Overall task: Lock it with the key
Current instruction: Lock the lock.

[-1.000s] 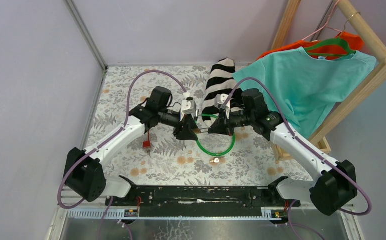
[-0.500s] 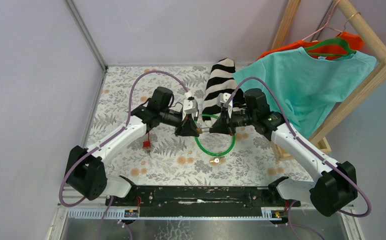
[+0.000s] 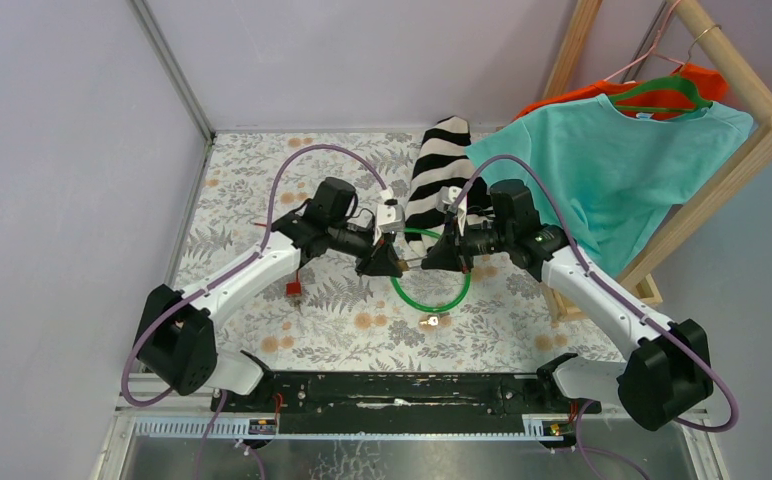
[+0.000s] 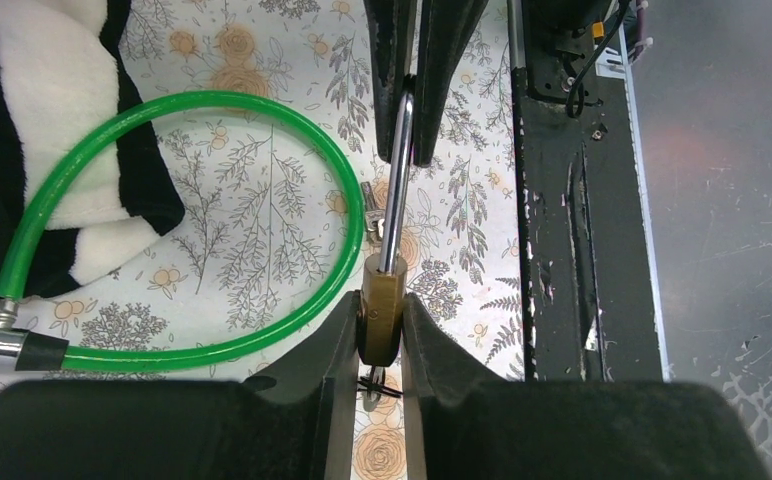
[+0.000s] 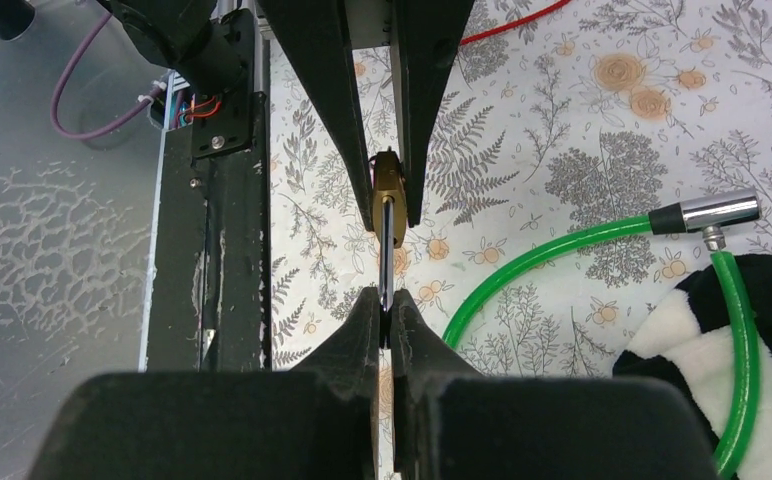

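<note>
A brass padlock [image 4: 382, 305] hangs in the air between the two arms. My left gripper [image 4: 381, 312] is shut on its body, and its steel shackle [image 4: 398, 170] points away toward the other arm. My right gripper [image 5: 383, 303] is shut on the shackle's end [image 5: 386, 262], with the brass body [image 5: 387, 195] beyond it. In the top view, both grippers meet over the mat, left [image 3: 387, 262] and right [image 3: 430, 260]. A small key [image 3: 429, 322] lies on the mat below them, apart from both grippers; the left wrist view shows the key [image 4: 371, 213] beside the shackle.
A green cable loop [image 3: 432, 302] lies on the floral mat, partly on top of a black-and-white striped cloth [image 3: 437, 160]. A wooden rack [image 3: 732, 150] with a teal shirt [image 3: 612, 170] stands at the right. A small red object [image 3: 292, 290] lies at the left. A black rail [image 3: 402, 388] runs along the near edge.
My left gripper has closed onto the padlock's body and its arm has shifted slightly right. The right gripper has stayed shut on the shackle.
</note>
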Controlling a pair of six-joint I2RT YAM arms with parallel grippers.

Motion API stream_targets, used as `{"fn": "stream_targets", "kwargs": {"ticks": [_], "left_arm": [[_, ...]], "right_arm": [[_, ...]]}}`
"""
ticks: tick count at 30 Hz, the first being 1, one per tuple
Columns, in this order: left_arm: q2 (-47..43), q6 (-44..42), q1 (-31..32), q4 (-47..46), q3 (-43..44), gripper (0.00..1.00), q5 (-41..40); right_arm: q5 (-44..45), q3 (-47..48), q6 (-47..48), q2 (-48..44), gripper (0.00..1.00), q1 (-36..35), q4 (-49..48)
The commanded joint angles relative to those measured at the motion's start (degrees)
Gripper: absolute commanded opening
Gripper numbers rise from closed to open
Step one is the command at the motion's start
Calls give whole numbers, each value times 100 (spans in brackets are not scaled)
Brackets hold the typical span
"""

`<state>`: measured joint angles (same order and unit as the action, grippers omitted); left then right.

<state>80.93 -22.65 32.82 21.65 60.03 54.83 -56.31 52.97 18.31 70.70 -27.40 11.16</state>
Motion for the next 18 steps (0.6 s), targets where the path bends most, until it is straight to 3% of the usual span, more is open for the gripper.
{"fn": "stream_targets", "kwargs": {"ticks": [1,7,18], "left_arm": [[95,299,172,-601,122,0,-33],[119,638,181,-977,124,0,-331],[78,301,184,-1074,133,0,-705]], "right_arm": [[-527,10,-199,20,0,-63,-739],[-676,-58,-428,117,0,-69,-946],[-696,-87,-778,225,0,-68,-1179]]}}
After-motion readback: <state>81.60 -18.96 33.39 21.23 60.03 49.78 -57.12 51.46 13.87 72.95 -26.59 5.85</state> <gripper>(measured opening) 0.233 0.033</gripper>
